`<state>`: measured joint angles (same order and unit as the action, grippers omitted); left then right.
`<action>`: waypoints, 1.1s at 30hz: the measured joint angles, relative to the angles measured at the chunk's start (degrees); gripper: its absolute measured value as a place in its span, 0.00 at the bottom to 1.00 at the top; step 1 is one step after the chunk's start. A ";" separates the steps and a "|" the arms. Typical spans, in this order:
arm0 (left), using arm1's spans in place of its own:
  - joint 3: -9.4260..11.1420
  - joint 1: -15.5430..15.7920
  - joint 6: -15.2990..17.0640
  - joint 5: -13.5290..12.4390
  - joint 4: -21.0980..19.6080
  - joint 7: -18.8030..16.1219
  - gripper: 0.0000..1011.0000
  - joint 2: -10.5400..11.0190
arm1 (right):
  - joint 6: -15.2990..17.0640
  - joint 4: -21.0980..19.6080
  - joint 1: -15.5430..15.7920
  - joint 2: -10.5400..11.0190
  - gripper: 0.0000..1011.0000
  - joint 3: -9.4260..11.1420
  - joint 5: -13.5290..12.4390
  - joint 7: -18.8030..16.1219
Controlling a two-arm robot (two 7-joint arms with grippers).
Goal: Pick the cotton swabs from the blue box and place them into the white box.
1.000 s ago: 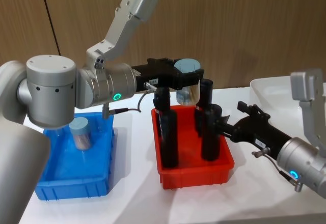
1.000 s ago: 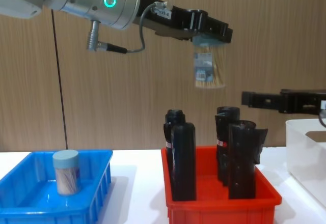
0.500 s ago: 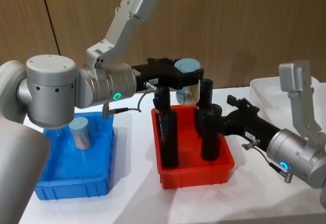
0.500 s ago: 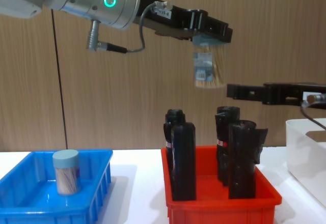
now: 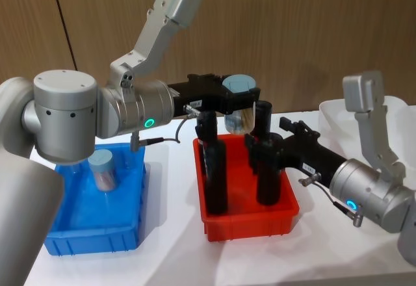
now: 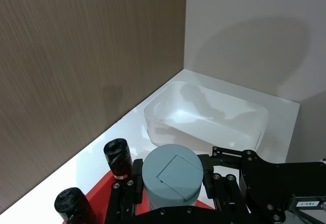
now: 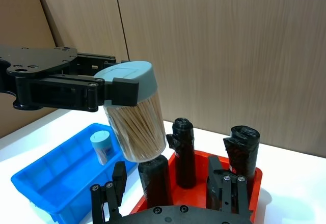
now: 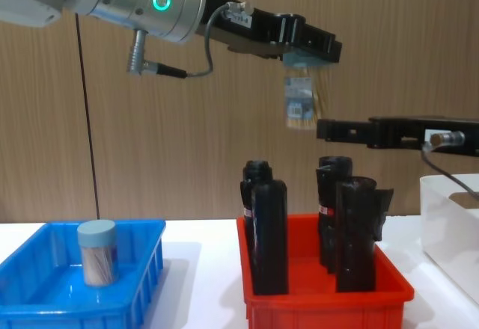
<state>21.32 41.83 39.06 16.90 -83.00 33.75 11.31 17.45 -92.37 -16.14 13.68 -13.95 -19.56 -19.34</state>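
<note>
Wood-panelled wall, white bench point(image 5: 169, 247): a handover seems to be shaping up above the red bin point(image 5: 250, 224).
Left pincer point(image 8: 307, 48) stays clamped on the lid of one jar of cotton swabs point(image 8: 301, 105), high over the black bottles point(image 8: 269, 235). A second jar point(image 5: 103, 169) stands in the blue box point(image 5: 91, 240). Right pincer point(image 8: 323, 128), spread wide and empty, has slid in from the white box point(image 6: 204, 117) side to just beside the held jar, probably to take it.

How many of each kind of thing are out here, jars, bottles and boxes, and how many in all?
Cotton swab jars: 2, one in the left gripper, one in the blue box
Black bottles: 4, in the red box
Boxes: 3, the blue box, the red box, the white box
Total: 9
</note>
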 joint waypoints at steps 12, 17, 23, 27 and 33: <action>0.00 0.00 0.00 0.00 0.00 0.00 0.66 0.00 | -0.22 1.97 -1.95 -1.15 0.99 -0.85 1.40 -0.90; 0.00 0.00 0.00 0.00 0.00 0.00 0.66 0.00 | -0.30 2.94 -2.94 -1.64 0.99 -1.14 1.88 -1.26; 0.00 0.00 0.00 0.00 0.00 0.00 0.66 0.00 | -0.31 3.87 -3.91 -2.11 0.99 -1.37 2.32 -1.55; 0.00 0.00 0.00 0.00 0.00 0.00 0.66 0.00 | -0.30 4.77 -4.89 -2.61 0.99 -1.61 2.73 -1.90; 0.00 0.00 0.00 0.00 0.00 0.00 0.66 0.00 | -0.14 5.87 -6.28 -3.31 0.99 -1.91 3.19 -2.34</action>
<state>21.32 41.83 39.06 16.91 -83.00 33.74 11.31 17.32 -86.49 -22.42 10.36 -15.85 -16.37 -21.68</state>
